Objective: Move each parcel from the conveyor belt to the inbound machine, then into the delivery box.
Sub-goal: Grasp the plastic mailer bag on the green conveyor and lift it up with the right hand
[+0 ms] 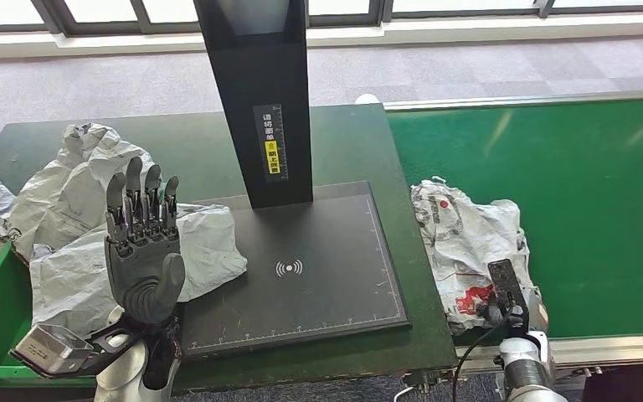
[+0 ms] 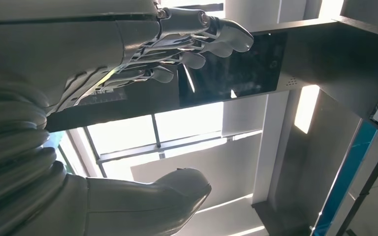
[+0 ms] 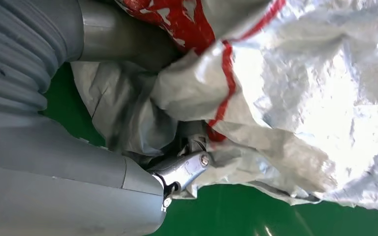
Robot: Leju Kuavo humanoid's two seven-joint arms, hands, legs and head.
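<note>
My right hand point(image 1: 506, 295) sits at the near edge of the green conveyor belt point(image 1: 603, 201); my right wrist view shows what the head view cannot, my fingers point(image 3: 187, 167) sunk into the crinkled silver-grey plastic parcel point(image 1: 469, 243) with red print, gripping it. My left hand point(image 1: 142, 243) is raised, fingers spread, holding nothing, over another crumpled grey parcel point(image 1: 209, 251) lapping the matte black inbound machine point(image 1: 318, 260) at its left edge.

A: Parcels counted?
B: Four grey parcels: one on the conveyor belt point(image 1: 603, 193), three left of the inbound machine point(image 1: 301, 268).
A: Hands?
B: Two.
</note>
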